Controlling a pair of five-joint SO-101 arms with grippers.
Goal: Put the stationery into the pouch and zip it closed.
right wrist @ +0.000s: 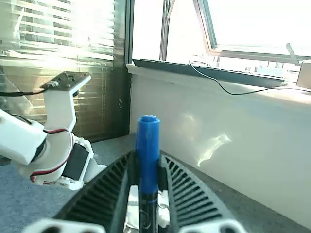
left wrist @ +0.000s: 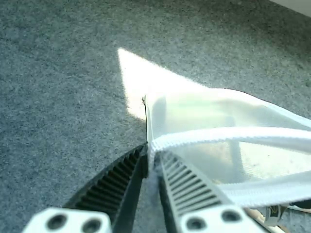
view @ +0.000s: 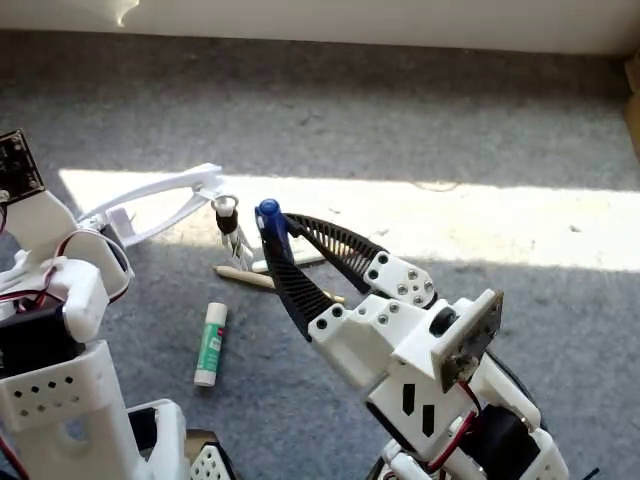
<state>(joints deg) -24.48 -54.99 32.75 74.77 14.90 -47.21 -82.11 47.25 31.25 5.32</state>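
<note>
Right gripper (view: 275,232) is clamped on the blue marker (right wrist: 147,145), at the cap, so the capped end stands up between my 2 fingers. Left gripper (left wrist: 151,151) is pinched together on one end of the pouch (left wrist: 194,109), where the zipper tape begins, and it holds that end up off the carpet (view: 400,120).

I judge this to be the loading step: 1 item is lifted but not yet inside. Next I'd carry the marker over the opening, tip it to lie along the pouch's length, and let go only once it is past the tape. The left grip must hold the mouth wide for that. A glue stick (view: 210,343), a pencil (view: 245,276) and a dark-banded pen (view: 228,220) lie or stand near the pouch, so zipping looks a long way off.

The pouch is white, see-through mesh, soft and slack, with 2 thick bands of zipper tape bowed apart. It sits in the sunlit strip on my left side, well apart from the carpet's far edge by the wall.
</note>
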